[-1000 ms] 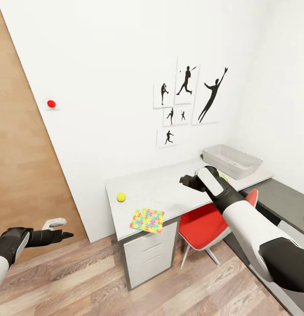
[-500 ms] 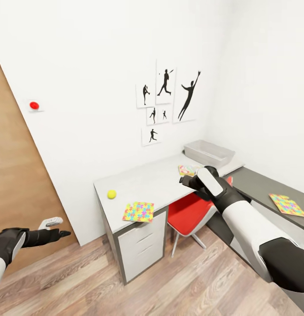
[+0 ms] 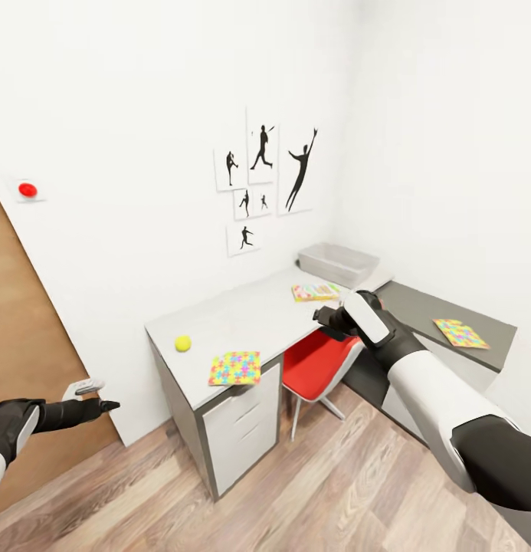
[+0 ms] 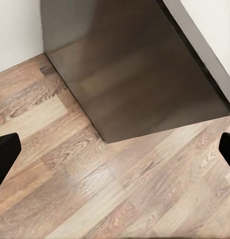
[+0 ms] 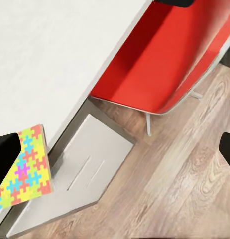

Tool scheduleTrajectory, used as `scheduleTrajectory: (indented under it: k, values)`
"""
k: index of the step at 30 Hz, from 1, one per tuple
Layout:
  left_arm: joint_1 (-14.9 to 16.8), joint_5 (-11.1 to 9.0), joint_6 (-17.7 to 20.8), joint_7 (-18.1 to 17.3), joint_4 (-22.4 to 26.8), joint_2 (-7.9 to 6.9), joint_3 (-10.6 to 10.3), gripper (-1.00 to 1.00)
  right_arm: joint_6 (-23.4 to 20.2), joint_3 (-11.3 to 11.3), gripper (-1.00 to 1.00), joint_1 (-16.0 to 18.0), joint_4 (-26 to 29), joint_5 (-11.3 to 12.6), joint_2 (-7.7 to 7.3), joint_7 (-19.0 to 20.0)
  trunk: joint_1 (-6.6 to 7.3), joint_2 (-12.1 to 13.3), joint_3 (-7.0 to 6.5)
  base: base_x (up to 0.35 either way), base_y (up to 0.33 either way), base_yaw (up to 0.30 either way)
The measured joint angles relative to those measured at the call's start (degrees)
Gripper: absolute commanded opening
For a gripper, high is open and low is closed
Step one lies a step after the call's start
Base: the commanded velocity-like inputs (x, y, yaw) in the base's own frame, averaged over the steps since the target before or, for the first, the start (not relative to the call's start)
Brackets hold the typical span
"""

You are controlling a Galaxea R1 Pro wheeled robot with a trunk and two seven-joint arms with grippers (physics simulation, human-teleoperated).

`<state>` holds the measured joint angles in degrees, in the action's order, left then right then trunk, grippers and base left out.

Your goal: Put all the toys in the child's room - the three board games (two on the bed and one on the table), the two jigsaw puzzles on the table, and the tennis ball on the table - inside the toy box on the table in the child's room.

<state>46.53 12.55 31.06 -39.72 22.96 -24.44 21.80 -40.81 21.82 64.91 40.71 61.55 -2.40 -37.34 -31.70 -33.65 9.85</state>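
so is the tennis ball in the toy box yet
Not yet: the tennis ball lies on the table, far from the toy box.

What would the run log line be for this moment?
phase: approaching table | left gripper: open, empty | right gripper: open, empty | tennis ball, two jigsaw puzzles, board game: on table | toy box: far end

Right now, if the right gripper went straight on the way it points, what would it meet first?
Probably the wood-plank floor, beside the red chair and the table's white drawers. The open right gripper holds nothing; depth is uncertain.
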Motion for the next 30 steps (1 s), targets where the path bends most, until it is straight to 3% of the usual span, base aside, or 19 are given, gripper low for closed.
scheduleTrajectory:
  k: [12, 30]
  values:
    - [0.00, 0.00, 0.04, -0.03, 0.00, -0.03, 0.12, 1.00, 0.26, 0.00, 1.00, -0.23, -0.50, 0.17, -0.21, 0.40, 0.00, 0.01, -0.45, -0.182, 0.163, -0.280]
    - [0.00, -0.01, 0.13, -0.12, 0.00, -0.03, 0.12, 1.00, 1.54, -0.15, 1.00, -4.99, -4.64, 0.28, -0.26, 0.74, 0.00, 0.01, -1.13, -0.173, 0.102, -0.279]
